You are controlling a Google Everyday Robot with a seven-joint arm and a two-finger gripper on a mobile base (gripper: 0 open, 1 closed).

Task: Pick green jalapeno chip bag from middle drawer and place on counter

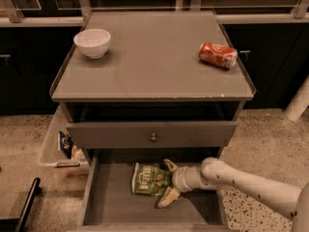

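Observation:
The green jalapeno chip bag lies flat on the floor of the open middle drawer, near its centre. My gripper reaches in from the right on a white arm. Its fingers are spread, one behind and one in front of the bag's right edge, not closed on it. The counter is the grey top of the cabinet above.
A white bowl stands at the counter's back left. A red soda can lies on its side at the right. A closed drawer front with a knob overhangs the open drawer. A clear bin with items hangs at the cabinet's left.

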